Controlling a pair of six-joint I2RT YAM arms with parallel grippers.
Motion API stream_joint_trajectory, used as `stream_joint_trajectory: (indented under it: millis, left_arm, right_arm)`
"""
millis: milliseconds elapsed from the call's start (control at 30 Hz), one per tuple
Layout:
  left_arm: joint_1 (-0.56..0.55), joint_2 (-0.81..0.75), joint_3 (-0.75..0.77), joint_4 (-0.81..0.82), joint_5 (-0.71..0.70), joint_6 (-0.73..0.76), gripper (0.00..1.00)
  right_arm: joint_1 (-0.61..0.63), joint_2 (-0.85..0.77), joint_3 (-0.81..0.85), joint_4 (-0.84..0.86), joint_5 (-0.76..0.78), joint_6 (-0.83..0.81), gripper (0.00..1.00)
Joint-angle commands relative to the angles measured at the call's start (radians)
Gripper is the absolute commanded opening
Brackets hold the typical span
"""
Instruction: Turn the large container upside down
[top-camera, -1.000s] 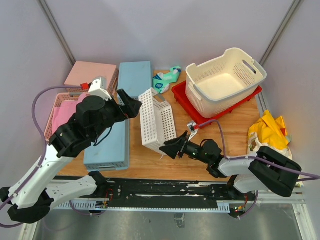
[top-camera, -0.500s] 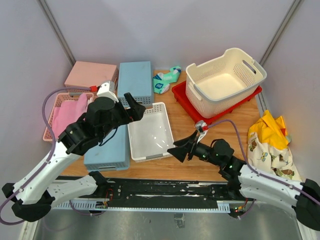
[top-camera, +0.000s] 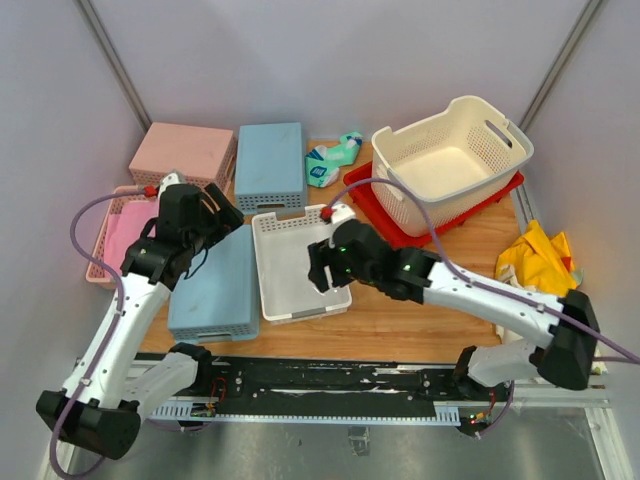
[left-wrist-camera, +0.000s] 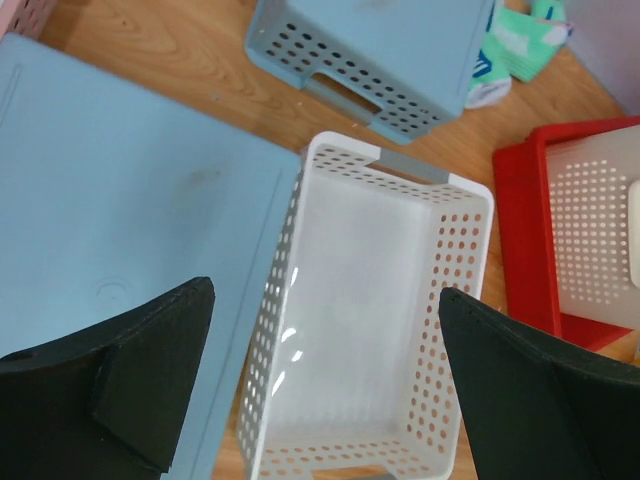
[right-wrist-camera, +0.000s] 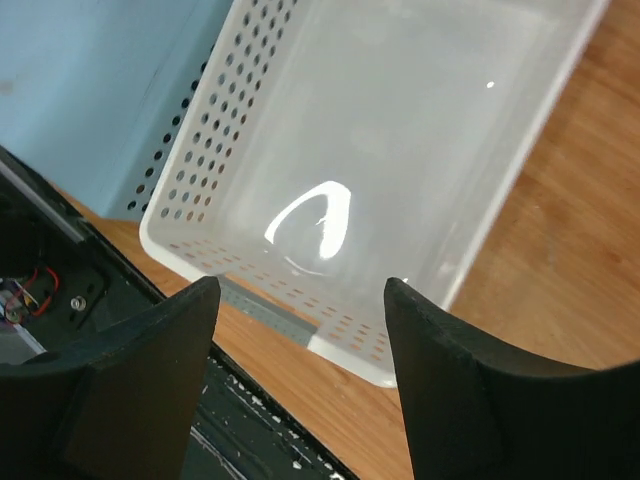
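While the large container (top-camera: 450, 165) sits upright on red tray (top-camera: 362, 188), left hand (left-wrist-camera: 325, 290) wide, right hand (right-wrist-camera: 300, 285) wide, empty.

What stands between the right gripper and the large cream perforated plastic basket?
Nothing visible. The right gripper hovers over a small white perforated basket; only wooden tabletop and the flat red tray's rim precede the large cream basket.

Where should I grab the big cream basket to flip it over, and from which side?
Probably grip the large container at the cut-out handle in its right end, coming from above: it stands upright, mouth up, rim exposed.
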Motion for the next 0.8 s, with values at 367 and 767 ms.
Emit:
stream_joint_trajectory:
  millis: [367, 767]
  left_arm:
    - [0.267, -0.091, -0.018, -0.035, 0.169, -0.058, 0.99]
    - [0.267, -0.144, -0.015, -0.057, 0.162, -0.045, 0.99]
  right_arm:
    - [0.229, 0.695, 0.66, -0.383, 0.191, 0.091, 0.65]
    - [0.224, 0.885, 0.753, -0.341, 0.17, 0.117, 0.52]
